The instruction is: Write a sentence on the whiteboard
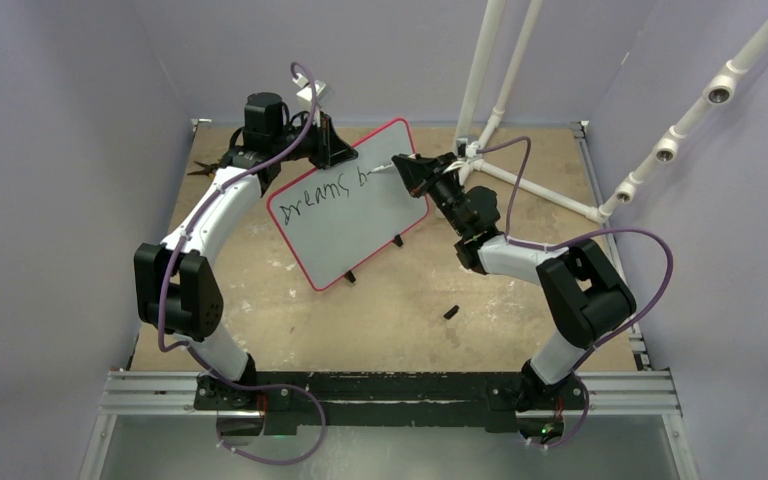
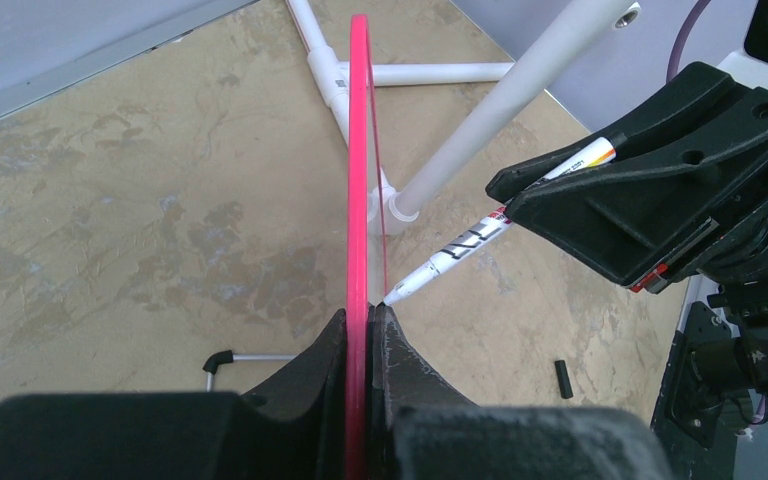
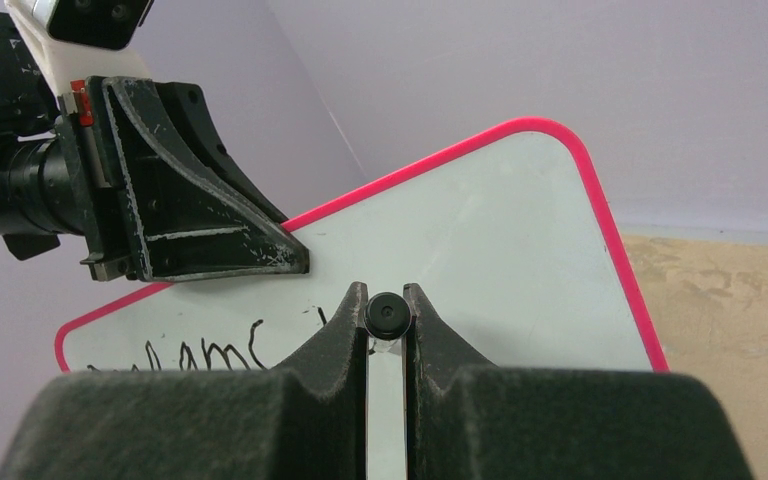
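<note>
Presently, left end effector (image 1: 328, 150) clamps the whiteboard (image 1: 345, 215) by its top rim near the bench's (image 1: 290, 320) far edge; right end effector (image 1: 412, 170) grips the marker (image 1: 384, 167), tip at its face. Excess pressure could swing the board, distorting the sentence (image 1: 328, 190).

A worn brown table (image 1: 380, 330) sits between lilac walls (image 1: 50, 140). A small black cap (image 1: 452, 312) lies on it, right of centre. White pipes (image 1: 545, 190) meet at the far right corner, some flat on the table, others rising. A metal rail (image 1: 410, 392) runs along the near edge.
</note>
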